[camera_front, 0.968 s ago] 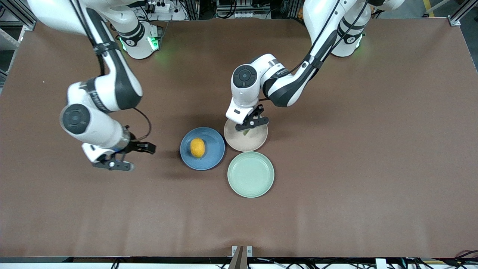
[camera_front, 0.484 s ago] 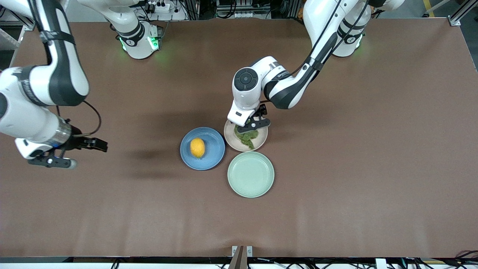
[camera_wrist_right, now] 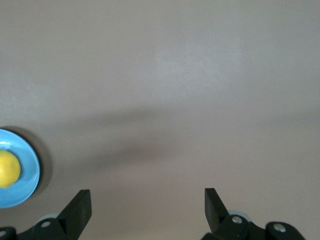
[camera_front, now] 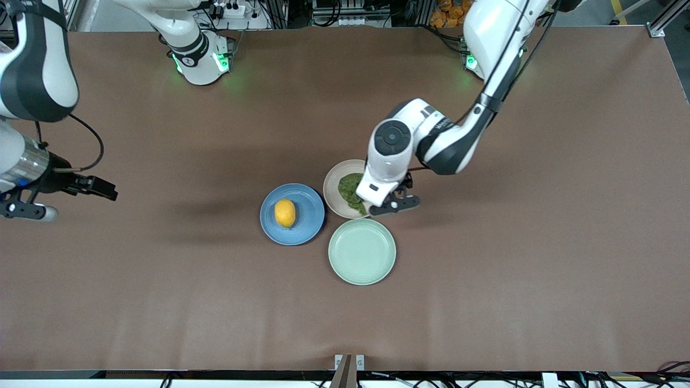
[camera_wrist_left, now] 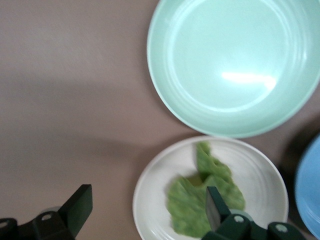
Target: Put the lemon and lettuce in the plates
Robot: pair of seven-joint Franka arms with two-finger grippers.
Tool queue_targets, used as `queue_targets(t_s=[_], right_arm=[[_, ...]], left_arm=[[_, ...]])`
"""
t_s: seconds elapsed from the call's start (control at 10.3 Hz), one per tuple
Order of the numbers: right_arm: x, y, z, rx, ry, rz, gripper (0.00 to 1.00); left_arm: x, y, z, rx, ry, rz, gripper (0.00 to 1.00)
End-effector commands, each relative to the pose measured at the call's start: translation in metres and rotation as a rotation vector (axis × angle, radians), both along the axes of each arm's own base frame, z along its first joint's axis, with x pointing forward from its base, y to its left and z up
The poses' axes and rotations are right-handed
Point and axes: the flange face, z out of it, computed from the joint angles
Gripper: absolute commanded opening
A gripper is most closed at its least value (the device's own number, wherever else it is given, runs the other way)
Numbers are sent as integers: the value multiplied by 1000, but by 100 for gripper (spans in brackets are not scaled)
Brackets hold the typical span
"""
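Note:
The lemon point(camera_front: 285, 213) lies in the blue plate point(camera_front: 307, 223); both show in the right wrist view, the lemon point(camera_wrist_right: 8, 170) on the plate point(camera_wrist_right: 30, 172). The lettuce point(camera_front: 350, 189) lies in the beige-pink plate point(camera_front: 330, 186), also in the left wrist view, the leaf point(camera_wrist_left: 200, 205) on the plate point(camera_wrist_left: 155, 200). My left gripper point(camera_front: 395, 205) is open and empty, up over the edge of that plate toward the left arm's end; in its own view point(camera_wrist_left: 145, 207) nothing is between its fingers. My right gripper point(camera_front: 59, 196) is open and empty over bare table at the right arm's end point(camera_wrist_right: 147, 210).
A pale mint-green plate point(camera_front: 361, 251) sits nearer to the front camera than the beige-pink plate, touching it; it shows in the left wrist view point(camera_wrist_left: 235, 65). The three plates cluster at the table's middle on the brown tabletop point(camera_front: 512, 242).
The left gripper let go of the lettuce, which now lies in the beige-pink plate, and moved toward the left arm's end. The right gripper moved away from the blue plate toward its end.

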Motion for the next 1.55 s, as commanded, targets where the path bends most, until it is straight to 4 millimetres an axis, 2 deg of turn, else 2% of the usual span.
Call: queue_targets(t_s=[0.0,0.29,0.48,0.68,0.77,0.97,1.06,1.16,1.45], right_arm=[[-6,-6,40,1,12,-10,100],[-10,-11,82,-4,-1,-25,100],[-18,-13,103,-2,-9,-31,100],[-27,-14,115,-1,-15,-33,100],[-30,-14,119,0,-22,-32,100],[-32,-15,123,0,-28,-35,100],[-33,-18,124,0,-25,-41,100],[-36,-18,129,0,-35,-41,100],[-36,-16,134,1,-51,-25,100]], left_arm=[[31,48,18,29,-28,-34,100],[66,120,20,50,8,-120,100],[87,169,28,51,14,-167,100],[97,206,29,57,40,-162,100],[97,221,28,66,66,-138,100],[87,232,22,97,153,-118,100],[83,252,24,100,168,-104,100],[80,263,29,97,171,-109,100],[48,288,21,121,228,-141,100]])
